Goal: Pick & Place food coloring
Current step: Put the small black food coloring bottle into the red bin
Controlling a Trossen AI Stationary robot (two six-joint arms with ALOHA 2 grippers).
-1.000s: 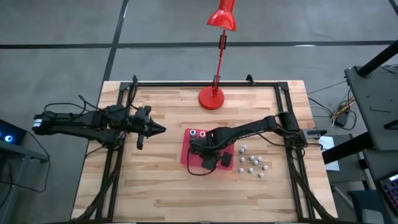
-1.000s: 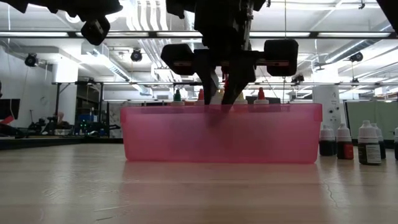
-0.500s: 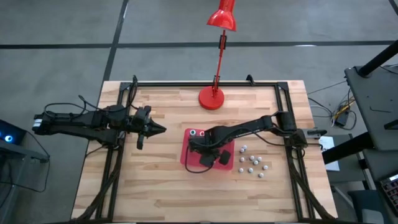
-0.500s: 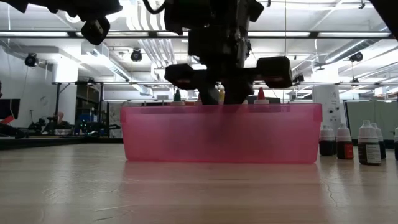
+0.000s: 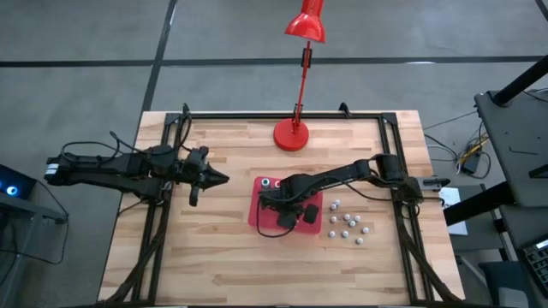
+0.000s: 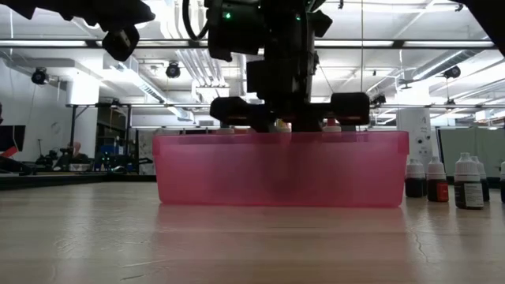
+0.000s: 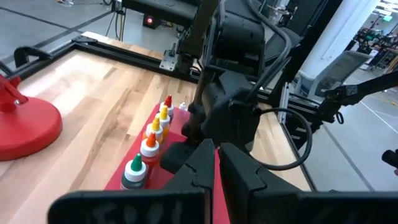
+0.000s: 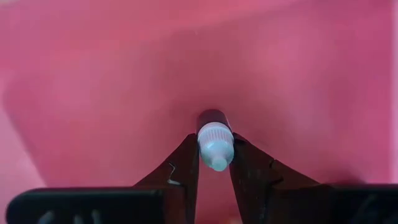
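One tiny pale-capped dropper bottle (image 8: 214, 144) sits clamped in the right claw (image 8: 214, 163) inside the translucent red plastic tray (image 6: 282, 170); released tilted, it could topple. Left claw (image 5: 219, 178) hangs closed, apart.

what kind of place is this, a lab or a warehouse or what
Most likely a robotics lab in a large industrial hall: the wooden table sits in a metal frame with two arms, open ceiling strip lights run overhead, and equipment racks stand in the room behind.

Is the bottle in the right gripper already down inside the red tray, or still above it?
Inside. The right gripper is shut on the bottle with red tray floor all round it.
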